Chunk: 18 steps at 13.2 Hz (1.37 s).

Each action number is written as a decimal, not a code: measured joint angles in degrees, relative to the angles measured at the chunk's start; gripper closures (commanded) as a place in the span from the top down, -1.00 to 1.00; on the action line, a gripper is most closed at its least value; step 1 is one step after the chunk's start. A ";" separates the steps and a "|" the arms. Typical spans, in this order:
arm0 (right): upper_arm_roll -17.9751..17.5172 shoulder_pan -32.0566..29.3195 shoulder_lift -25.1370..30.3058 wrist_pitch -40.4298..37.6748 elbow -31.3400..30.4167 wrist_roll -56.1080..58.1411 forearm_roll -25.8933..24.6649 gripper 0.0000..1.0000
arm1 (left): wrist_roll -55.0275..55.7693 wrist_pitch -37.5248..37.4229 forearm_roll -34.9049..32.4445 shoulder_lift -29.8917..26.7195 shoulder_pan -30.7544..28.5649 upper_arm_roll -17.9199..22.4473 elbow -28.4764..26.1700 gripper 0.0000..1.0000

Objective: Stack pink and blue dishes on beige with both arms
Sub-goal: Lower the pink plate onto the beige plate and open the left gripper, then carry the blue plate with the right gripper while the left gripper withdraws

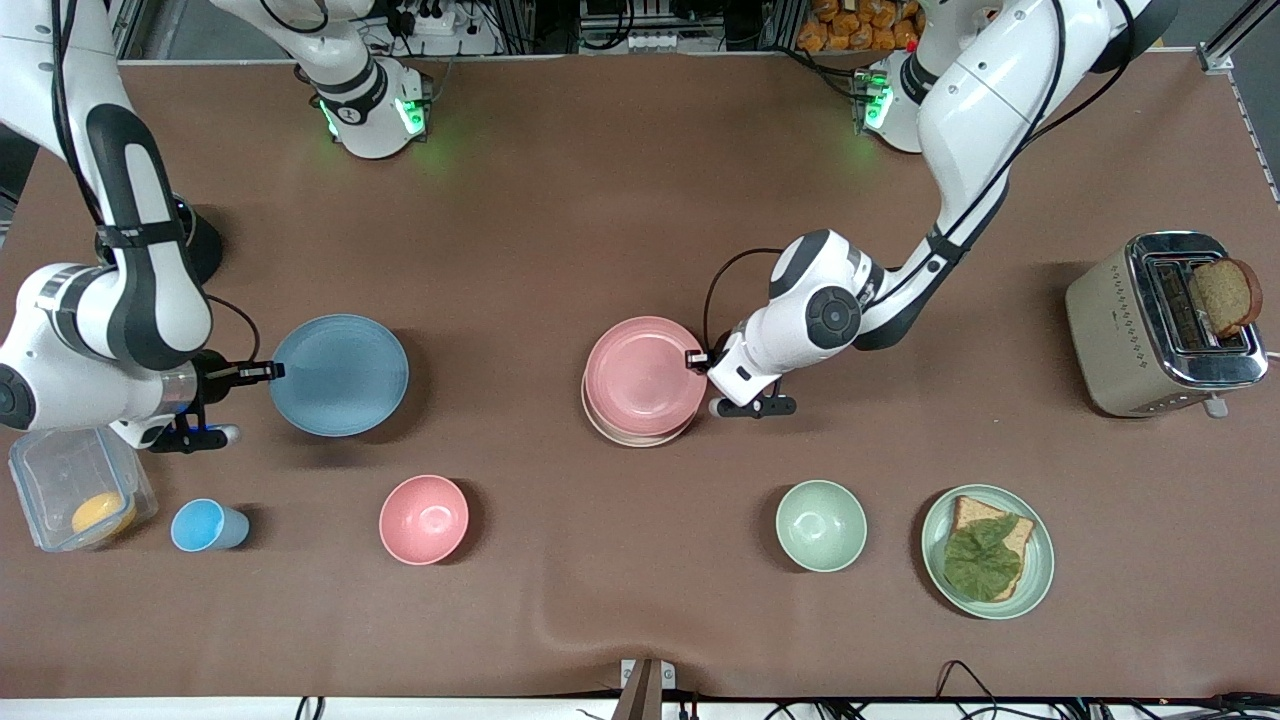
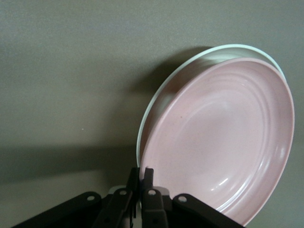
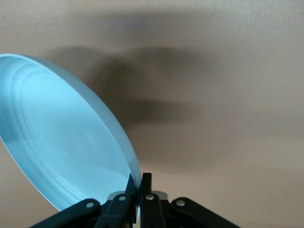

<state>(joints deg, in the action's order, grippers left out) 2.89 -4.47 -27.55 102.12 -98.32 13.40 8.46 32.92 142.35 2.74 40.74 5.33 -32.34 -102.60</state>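
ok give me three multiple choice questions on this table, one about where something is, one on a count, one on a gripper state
1. Where is the flat round pale pink plate?
A. in the toaster
B. on the flat round cream-beige plate
C. inside the clear box

2. How many deep bowls stand on the brown table?
A. two
B. four
C. none

3. What is the right gripper doing?
A. hanging open over the small blue cup
B. shut on a slice of bread
C. shut on the rim of the flat round light blue plate

Answers:
1. B, the beige rim shows under the pink plate, whose edge the left gripper grips.
2. A, one deep pink bowl and one pale green bowl.
3. C, the right wrist view shows the fingers pinching the blue rim.
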 measured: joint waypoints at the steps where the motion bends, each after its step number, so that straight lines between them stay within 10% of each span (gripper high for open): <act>1: -0.05 0.37 0.00 -0.52 0.33 -0.99 0.00 -1.00 | -0.05 0.39 -0.02 0.19 0.00 0.03 0.00 -1.00; 8: -0.33 8.60 -0.03 -2.66 2.27 -13.71 2.10 -1.00 | -0.08 2.72 -0.03 1.24 0.00 0.11 0.01 -0.80; 11: -0.35 11.28 -0.48 -2.66 2.27 -15.66 5.26 -1.00 | -0.07 3.59 -0.03 1.81 0.00 0.15 0.02 1.00; 18: -0.40 16.64 -3.45 -2.53 3.78 -20.27 15.31 -1.00 | 0.06 3.25 -0.03 -2.13 -0.57 0.11 3.00 1.00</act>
<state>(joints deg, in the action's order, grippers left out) 2.48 12.17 -31.00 99.58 -94.53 -6.87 23.77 32.97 145.61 2.71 38.61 4.76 -32.22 -99.60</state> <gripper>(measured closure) 0.952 0.269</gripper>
